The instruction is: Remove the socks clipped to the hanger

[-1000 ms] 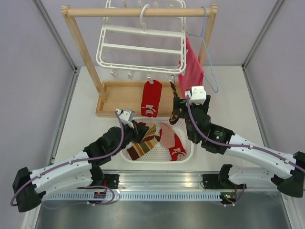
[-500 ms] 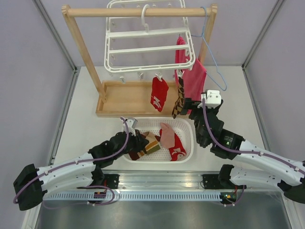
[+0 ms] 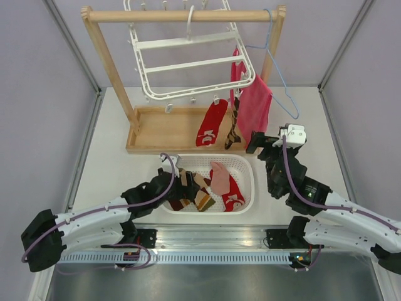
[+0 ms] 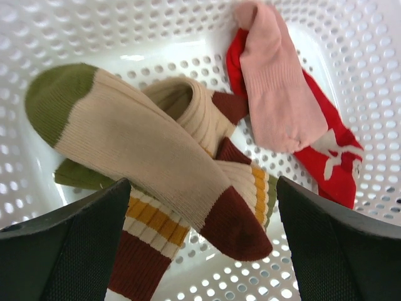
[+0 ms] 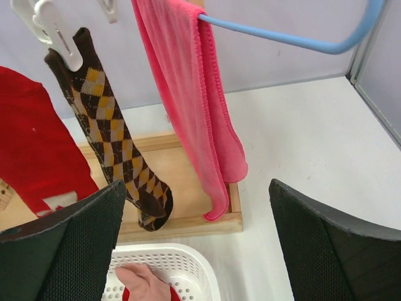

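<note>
The white hanger (image 3: 194, 63) hangs tilted from the wooden rack's top bar. Two socks are clipped to its near edge: a red sock (image 3: 211, 123) and a brown diamond sock (image 3: 233, 122). In the right wrist view the diamond sock (image 5: 116, 144) dangles from a white clip (image 5: 53, 31), with the red sock (image 5: 37, 150) to its left. My right gripper (image 3: 260, 141) is open just right of these socks, touching neither. My left gripper (image 3: 182, 182) is open low over the basket. Beneath it lie an olive-toed cream sock (image 4: 125, 138), a striped sock (image 4: 144, 244), a pink sock (image 4: 276, 94) and a red sock (image 4: 326, 157).
The white perforated basket (image 3: 247, 188) sits at the near middle of the table. The wooden rack's base tray (image 3: 163, 128) lies behind it. A large pink cloth (image 5: 194, 106) hangs on a thin blue wire hanger (image 5: 294, 39) beside the clipped socks.
My left gripper has opened and the olive-toed sock now lies loose in the basket. My right gripper has drawn back to the right. The hanger has swung and tilted.
</note>
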Robot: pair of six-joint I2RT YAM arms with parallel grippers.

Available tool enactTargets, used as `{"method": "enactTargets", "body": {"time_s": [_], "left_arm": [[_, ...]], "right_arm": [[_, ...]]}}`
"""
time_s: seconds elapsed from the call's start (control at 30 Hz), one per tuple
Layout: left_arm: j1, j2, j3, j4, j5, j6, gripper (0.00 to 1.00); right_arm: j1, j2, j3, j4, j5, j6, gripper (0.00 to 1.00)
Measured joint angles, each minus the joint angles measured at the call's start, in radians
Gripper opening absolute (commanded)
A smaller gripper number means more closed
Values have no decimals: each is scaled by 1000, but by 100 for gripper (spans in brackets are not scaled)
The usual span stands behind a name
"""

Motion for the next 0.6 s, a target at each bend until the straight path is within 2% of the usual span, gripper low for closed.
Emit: {"method": "enactTargets", "body": {"time_s": [0.1,0.23,0.43,0.6], "left_arm": [[32,-12,18,-9,-17,0,100],[143,-28,27,1,12,1,100],[297,-38,27,82,152,20,100],[362,-27,27,260,292,27,100]], "right_arm": [[-49,-16,-16,-10,-21,22,98],[-174,-20,-31,-39,-113,75,98],[-256,-5,-38,-68,-215,120,98],[-289,5,-42,-76,-273,142,98]]}}
